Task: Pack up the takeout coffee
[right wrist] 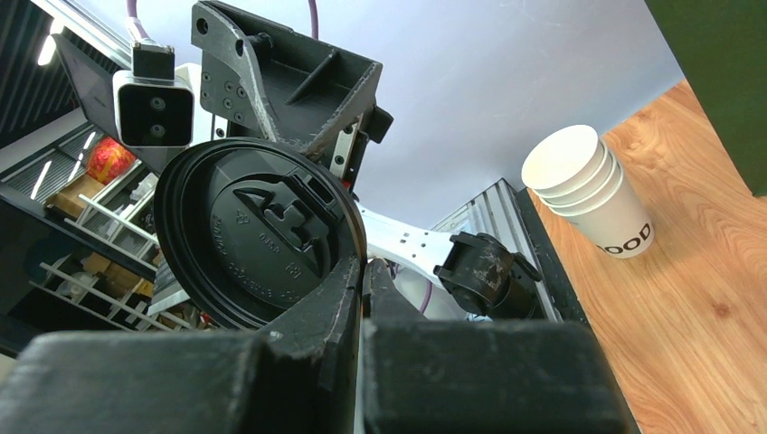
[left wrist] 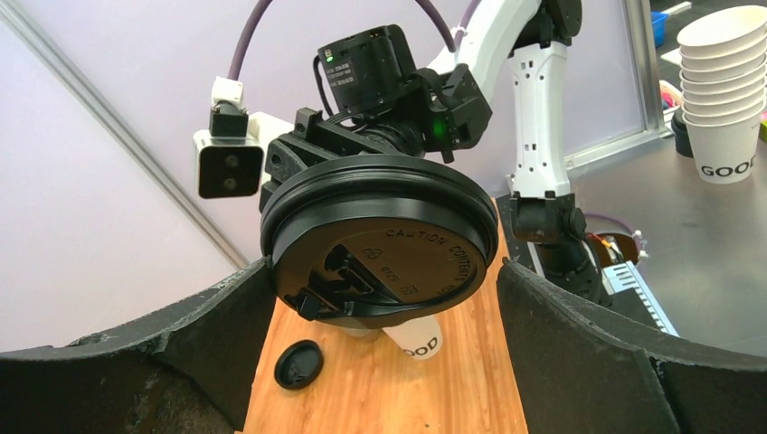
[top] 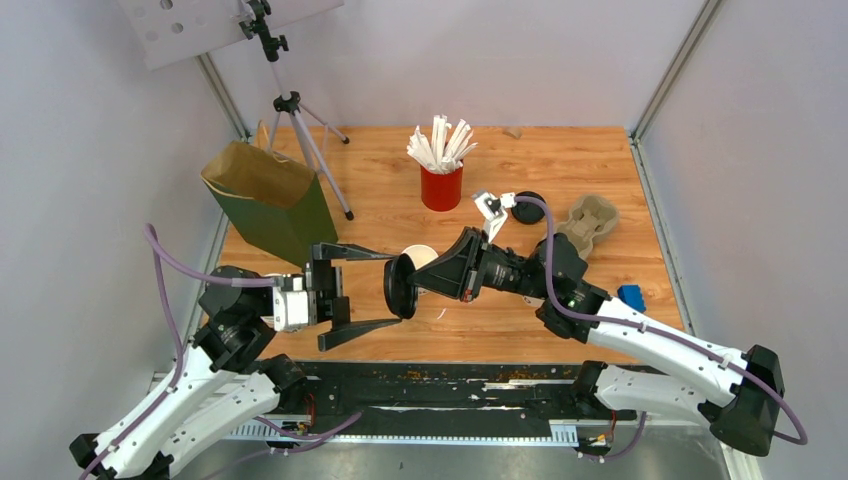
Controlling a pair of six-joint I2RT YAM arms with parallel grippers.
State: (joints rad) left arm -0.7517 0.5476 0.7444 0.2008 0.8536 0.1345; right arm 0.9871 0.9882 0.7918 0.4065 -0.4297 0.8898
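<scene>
1. Black plastic makes up the lid (right wrist: 258,240), which hangs on edge in the air. It is clamped by its rim between the fingers of the right gripper (right wrist: 360,285), and its embossed top faces the left arm.
2. White and open-mouthed, the paper cup (top: 422,256) stands on the wooden table (top: 560,310), just behind the lid and beside the nose of the right gripper. The lid is off it. In the right wrist view several other cups stand nested together under the left arm, with printed letters on the side.
3. Wide apart stand the jaws of the left gripper (top: 392,289), one finger on each side of the lid. The lid nearly fills the gap between them, and it cannot be told whether either finger touches its rim.
4. Green outside and brown at its top, the paper bag (top: 268,200) stands at the far left of the table. It is behind the left arm and well apart from the paper cup.
5. Beyond the paper cup, toward the back of the table, stands a red cup (top: 441,187) full of white sticks (top: 440,145).
6. To the right of the red cup a second lid (top: 530,203) lies flat on the wood, next to a brown cardboard cup tray (top: 590,222).
7. A small blue object (top: 630,296) lies near the right edge of the table, close to the right arm.
8. A tripod (top: 300,130) stands at the back left, behind the paper bag.
</scene>
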